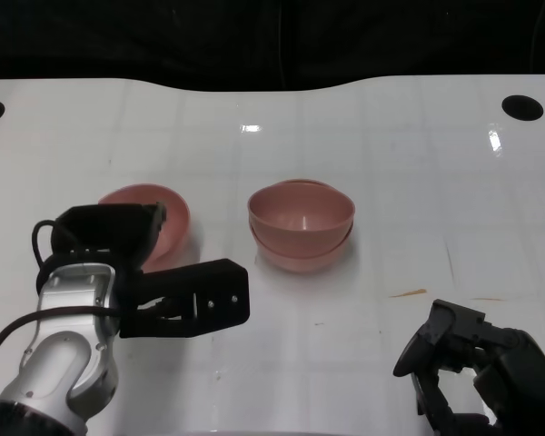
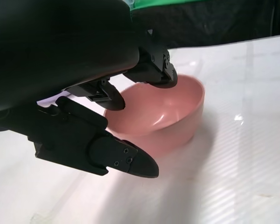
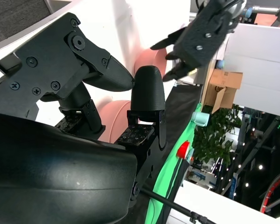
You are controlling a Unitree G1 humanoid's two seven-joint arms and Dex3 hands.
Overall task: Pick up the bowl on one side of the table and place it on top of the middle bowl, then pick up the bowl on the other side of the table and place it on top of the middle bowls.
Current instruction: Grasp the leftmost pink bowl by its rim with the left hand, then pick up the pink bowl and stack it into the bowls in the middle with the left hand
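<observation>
Two bowls point(image 1: 301, 222) stood stacked, one nested in the other, at the middle of the table point(image 1: 418, 163). A single bowl point(image 1: 168, 218) stood to their left, apart from them. The left hand point(image 1: 177, 295) was just before this bowl, the right hand point(image 1: 454, 359) near the table's front right.

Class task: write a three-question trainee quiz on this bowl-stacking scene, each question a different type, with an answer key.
1. True or false: the middle stack of two pink plastic bowls already holds a second bowl.
2. Multiple choice: the left hand is (A) lifting the single pink plastic bowl clear of the white table, (B) open with fingers close around that bowl's rim, (C) resting on the stack.
3. Fill in: the right hand holds ____.

Key
1. True: one bowl sits nested in another at the centre.
2. B: in the left wrist view, fingers sit over the rim and the bowl rests on the table.
3. Nothing.
</observation>
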